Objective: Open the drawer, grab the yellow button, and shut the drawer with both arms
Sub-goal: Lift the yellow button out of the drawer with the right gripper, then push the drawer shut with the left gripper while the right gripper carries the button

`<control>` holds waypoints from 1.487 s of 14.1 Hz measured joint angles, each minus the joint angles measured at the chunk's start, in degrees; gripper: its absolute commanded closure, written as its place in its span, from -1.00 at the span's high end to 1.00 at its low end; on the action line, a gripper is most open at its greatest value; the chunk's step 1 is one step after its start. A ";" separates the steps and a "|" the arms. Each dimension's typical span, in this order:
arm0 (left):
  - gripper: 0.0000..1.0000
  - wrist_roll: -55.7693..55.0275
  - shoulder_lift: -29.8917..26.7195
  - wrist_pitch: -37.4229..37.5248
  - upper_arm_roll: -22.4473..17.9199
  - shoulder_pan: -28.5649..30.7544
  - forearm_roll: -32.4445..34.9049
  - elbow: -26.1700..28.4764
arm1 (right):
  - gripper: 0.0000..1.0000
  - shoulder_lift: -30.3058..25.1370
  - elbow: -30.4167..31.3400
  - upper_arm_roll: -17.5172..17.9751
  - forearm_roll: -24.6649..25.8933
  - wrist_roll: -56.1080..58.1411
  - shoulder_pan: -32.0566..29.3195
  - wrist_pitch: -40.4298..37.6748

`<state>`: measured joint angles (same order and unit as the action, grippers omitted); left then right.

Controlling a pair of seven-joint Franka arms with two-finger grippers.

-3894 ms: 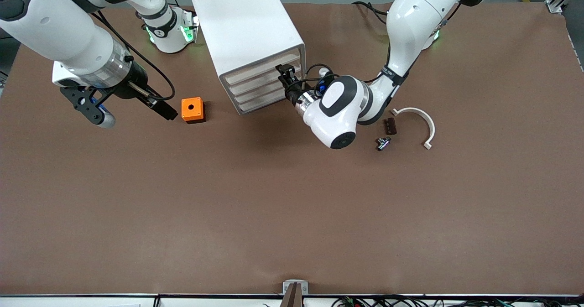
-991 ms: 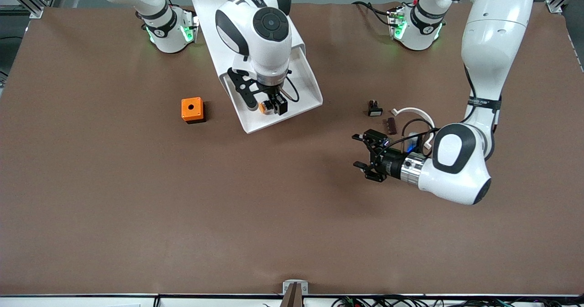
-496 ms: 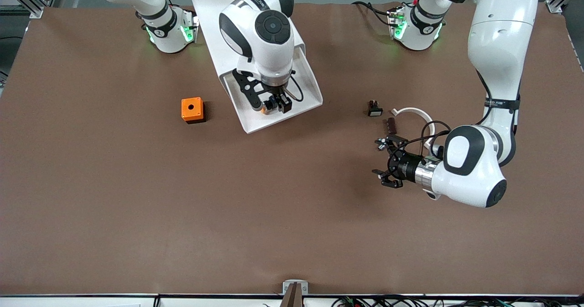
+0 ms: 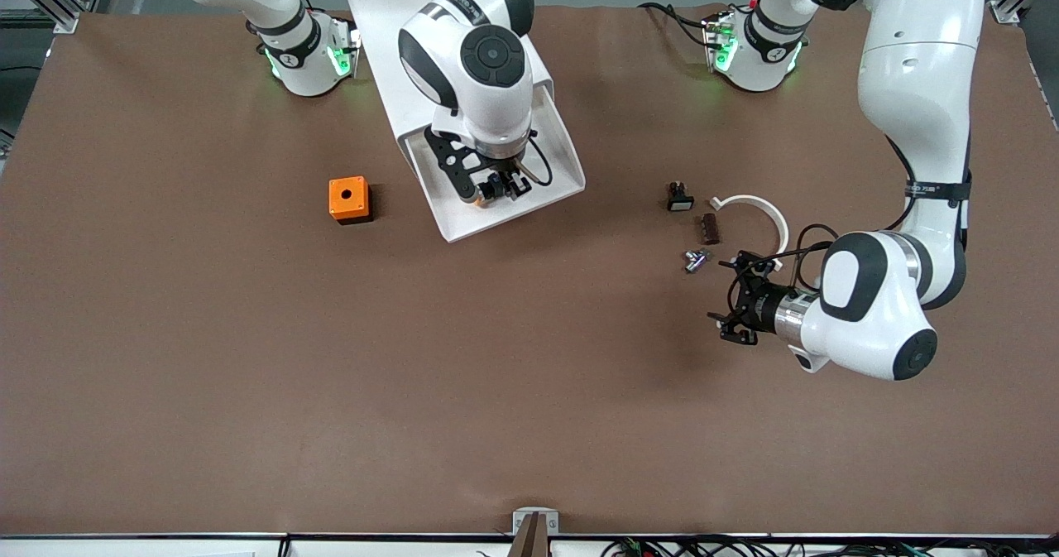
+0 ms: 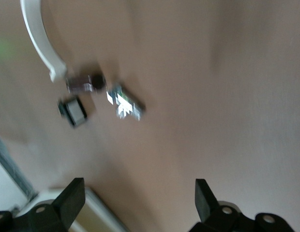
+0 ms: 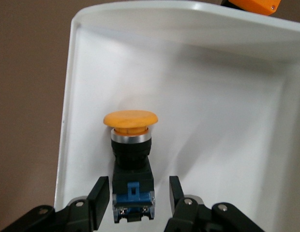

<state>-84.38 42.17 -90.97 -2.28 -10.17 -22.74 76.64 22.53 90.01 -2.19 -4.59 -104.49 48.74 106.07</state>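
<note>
right wrist view alone shows right tool (image 6: 135,193) fingers flanking the button (image 6: 131,164) in the drawer (image 6: 227,111), touch unclear; left tool (image 4: 735,299) spread.

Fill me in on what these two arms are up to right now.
The drawer stands pulled out of the white cabinet. The right gripper is down inside it, jaws on either side of the button lying on the drawer floor, not yet visibly clamped. The left gripper hangs open over the table beside some small parts, holding nothing.
</note>
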 measured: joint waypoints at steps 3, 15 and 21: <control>1.00 0.17 0.00 0.00 0.58 -2.12 7.73 -0.07 | -0.61 0.18 -0.04 -0.03 0.00 0.01 -0.01 0.07; 1.00 0.02 -2.17 -1.04 1.15 -16.94 18.00 -1.25 | -0.89 -0.23 -11.46 -0.46 -0.09 14.63 -8.13 -15.09; 1.00 5.34 -2.35 -12.29 2.78 -23.52 19.40 0.12 | -0.90 -4.70 -12.21 -1.19 0.21 53.84 -20.47 -22.06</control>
<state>-79.04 39.82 -103.26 0.51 -33.69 -3.34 76.76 17.83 77.80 -3.38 -4.37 -50.65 28.26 84.01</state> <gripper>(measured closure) 0.000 0.661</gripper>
